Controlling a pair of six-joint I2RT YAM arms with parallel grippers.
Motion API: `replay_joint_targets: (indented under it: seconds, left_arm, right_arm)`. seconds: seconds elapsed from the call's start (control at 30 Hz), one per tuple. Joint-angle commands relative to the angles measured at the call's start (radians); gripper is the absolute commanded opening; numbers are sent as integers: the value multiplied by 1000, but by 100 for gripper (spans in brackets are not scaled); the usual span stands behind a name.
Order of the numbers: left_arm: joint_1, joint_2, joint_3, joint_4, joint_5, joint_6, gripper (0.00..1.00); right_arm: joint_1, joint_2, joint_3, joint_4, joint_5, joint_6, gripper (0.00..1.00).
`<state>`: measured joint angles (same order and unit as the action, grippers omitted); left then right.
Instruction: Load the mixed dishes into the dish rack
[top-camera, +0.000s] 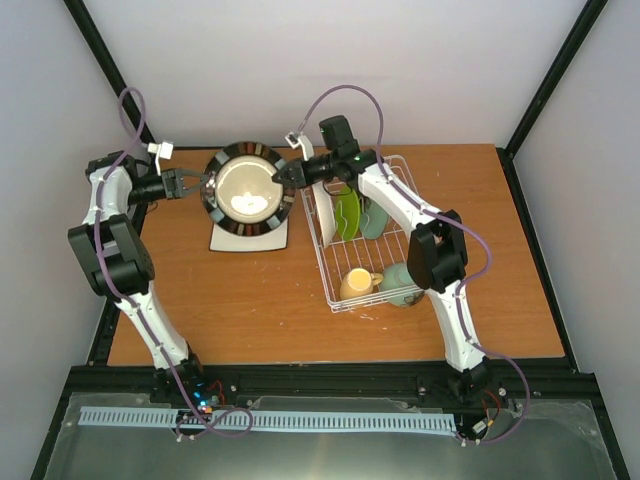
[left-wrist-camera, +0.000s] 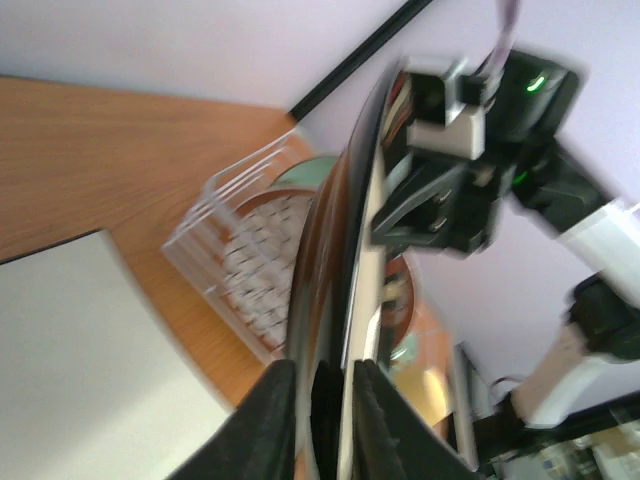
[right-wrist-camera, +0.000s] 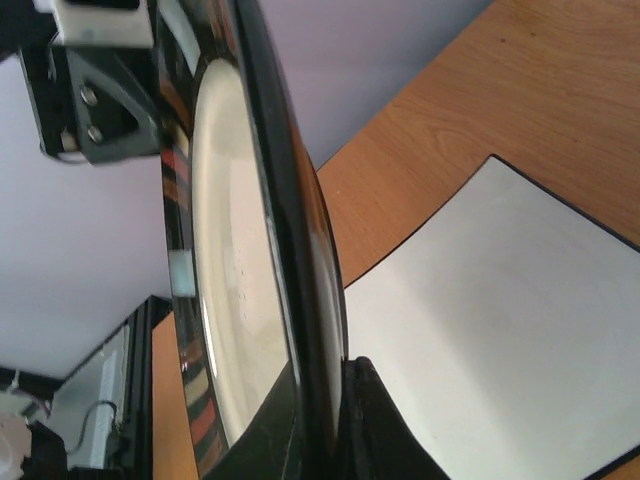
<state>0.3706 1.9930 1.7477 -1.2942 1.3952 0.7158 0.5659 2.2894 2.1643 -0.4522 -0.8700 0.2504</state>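
Clamped with the left gripper (top-camera: 203, 182) onto the left rim of the dark striped-rim plate (top-camera: 249, 187), held above the square white plate (top-camera: 226, 241) near the table's (top-camera: 250, 300) far edge, clamped with the right gripper (top-camera: 283, 175) onto its right rim, just left of the dish rack (top-camera: 322, 262).

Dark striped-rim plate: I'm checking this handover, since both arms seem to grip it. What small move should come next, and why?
Probably the left gripper should open its jaws. Both grippers pinch the dark striped-rim plate at opposite rims above the square white plate, and the right gripper, shut on the rim nearer the dish rack, looks placed to carry it there.
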Motion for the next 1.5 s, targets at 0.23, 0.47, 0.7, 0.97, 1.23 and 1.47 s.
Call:
replay_joint_targets:
  seconds: [0.23,0.47,0.7,0.97,1.23,1.47]
  left_arm:
    - [-33,13,106,-23,383,-50,99]
    - [-18,-5,174,-21,389,-79,100]
    - [8,-19,201,-22,401,-86,100]
    - [34,-91,394,21,369,-212,100]
    - [30,-658,-133,1259,-484,-1093,100]
    - [31,-761,-221,1105,-663,-971,100]
  right_arm:
    - [85,-131,-118,79,-181,-56,3]
    - [84,-160,-181,127,-155,-44,3]
    - [82,-189,-204,214,-137,-6,3]
    - [80,-250,-214,547,-202,232,3]
    - [71,-323,-109,456,-97,165,3]
    - [-66,-661,-437,319,379,-2,3]
